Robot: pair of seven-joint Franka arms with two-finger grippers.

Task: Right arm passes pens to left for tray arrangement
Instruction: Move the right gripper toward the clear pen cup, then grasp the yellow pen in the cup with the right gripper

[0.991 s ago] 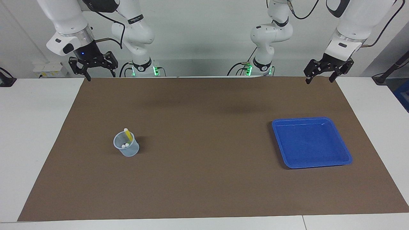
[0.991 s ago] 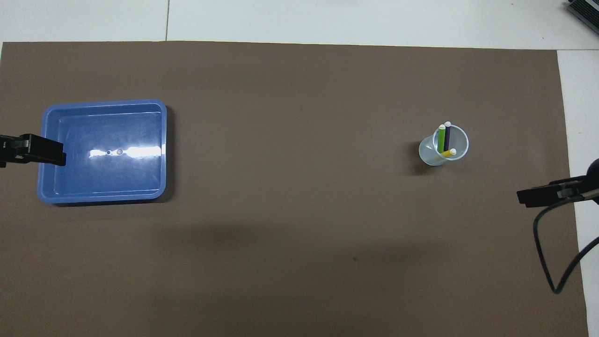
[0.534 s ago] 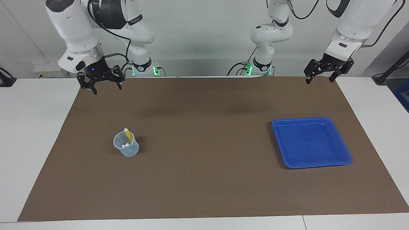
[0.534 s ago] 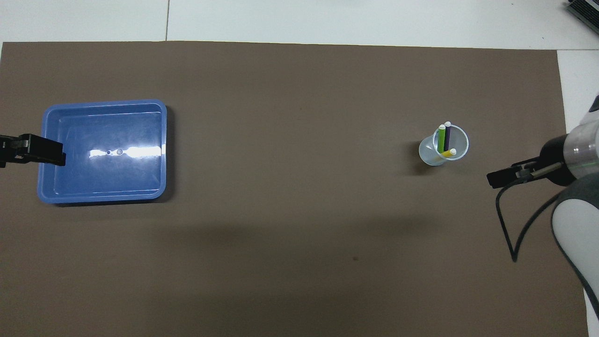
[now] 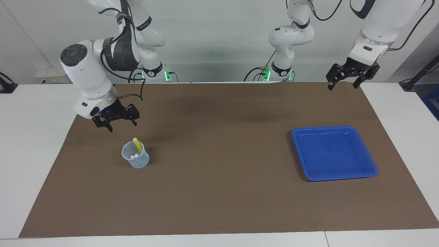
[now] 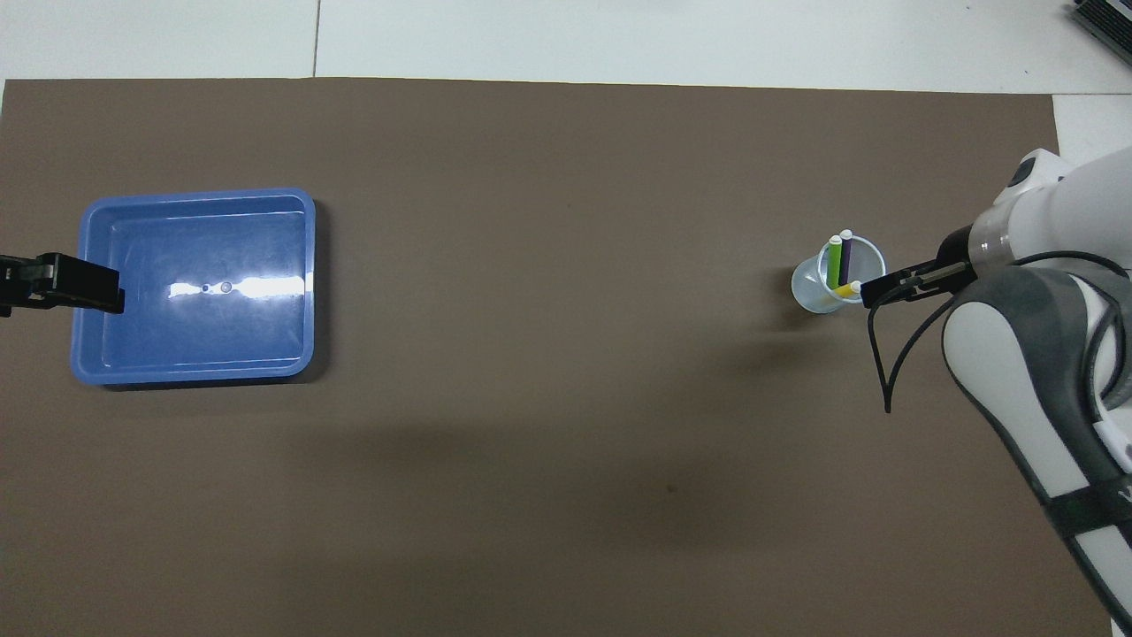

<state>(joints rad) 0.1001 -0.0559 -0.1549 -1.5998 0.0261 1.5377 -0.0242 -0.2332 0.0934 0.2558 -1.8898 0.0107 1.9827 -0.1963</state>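
left claw (image 6: pixel 53 285): cut off by the overhead view's edge
pens (image 5: pixel 136 151): lower ends hidden inside the cup (image 5: pixel 135 159)

Facing and overhead cameras share the table (image 5: pixel 219 206).

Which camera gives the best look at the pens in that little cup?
The overhead view: it looks down into the cup, so the green, purple and yellow pens all show. The facing view shows only the yellow pen clearly, plus two whitish tips.
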